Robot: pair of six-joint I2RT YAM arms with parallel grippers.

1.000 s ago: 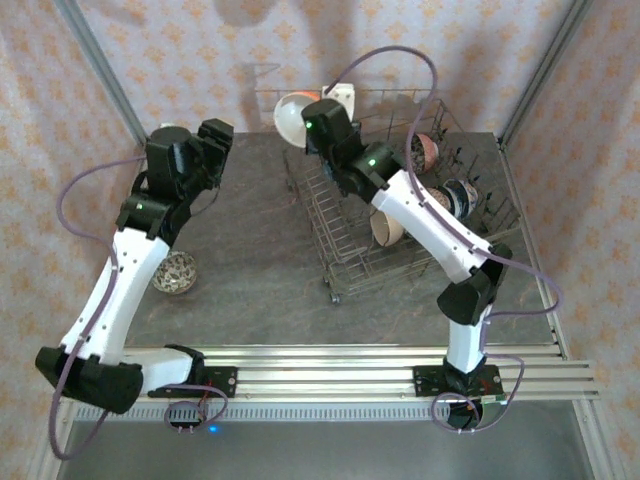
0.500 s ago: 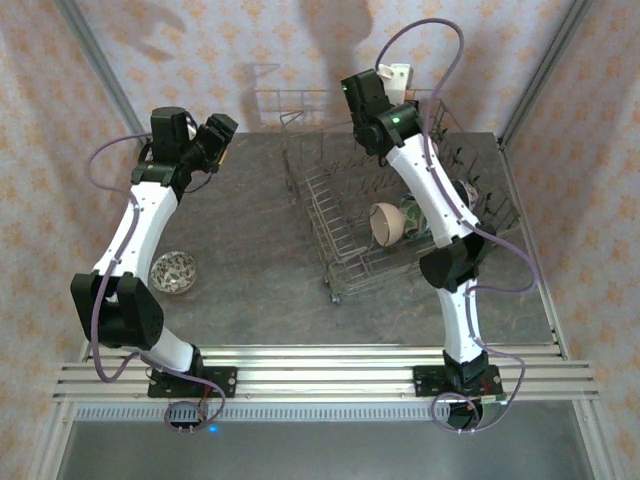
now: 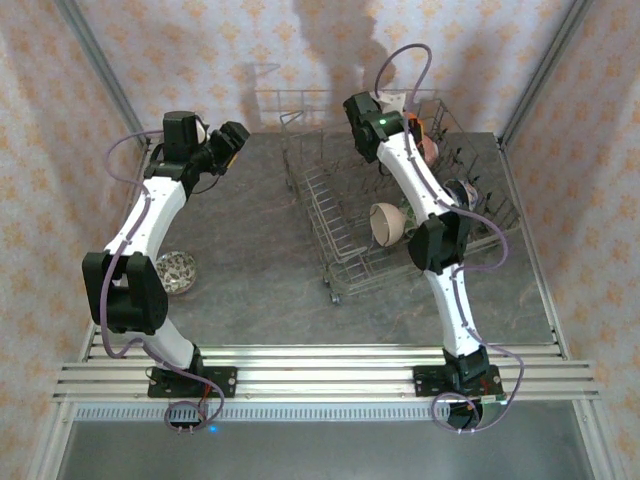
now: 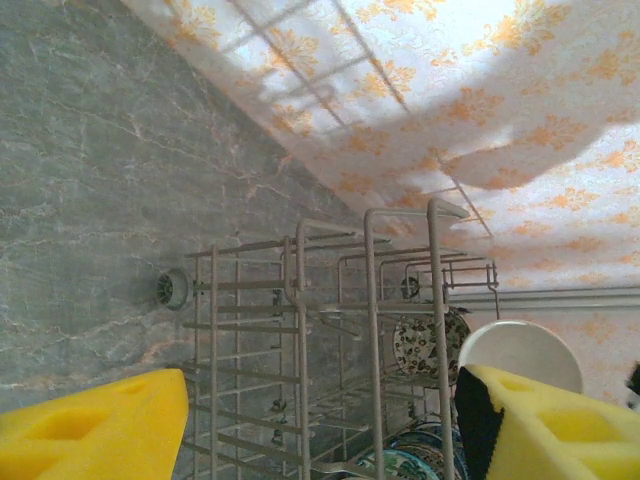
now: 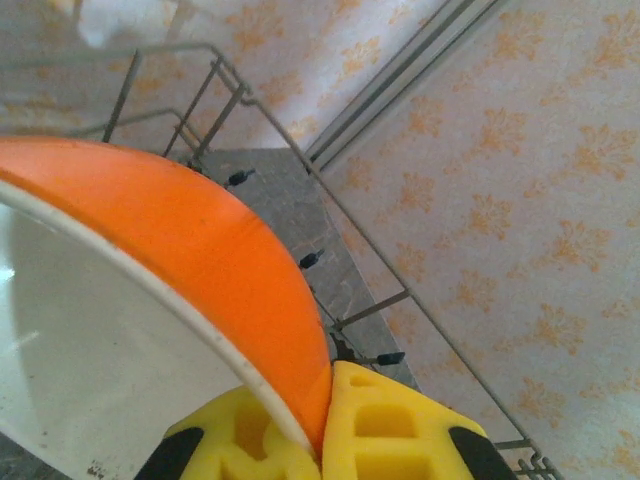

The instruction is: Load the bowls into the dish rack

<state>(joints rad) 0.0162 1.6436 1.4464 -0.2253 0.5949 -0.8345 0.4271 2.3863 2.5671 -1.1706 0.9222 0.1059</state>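
Desk [image 3: 250, 260]: grey slab with a marbled stone look; matt.
Loose bowl [image 3: 177, 271]: small, round, dark speckled inside; sits on the desk at the near left, well apart from the dish rack.
Dish rack [image 3: 345, 235]: grey wire basket, rectangular, with rows of upright tines; small wheel [image 4: 172, 288] at one corner; takes the right half of the desk.
Cream bowl [image 3: 387, 222]: plain and glossy; stood on edge among the near tines.
Patterned bowls [image 3: 462, 196]: on edge along the rack's right side; partly hidden by the right arm.
Left jaws: wide apart, nothing between them; blocky yellow fingers [image 4: 95, 430] with recessed pockets; over the far left of the desk, facing the rack.
Right jaws: closed on the rim of the orange bowl [image 5: 210, 240]; yellow pads [image 5: 390, 430] pinch its wall; bowl is bright orange outside and white glazed inside; held above the rack's far end.
Wall [image 3: 200, 50]: pale pink paper with an orange floral print.
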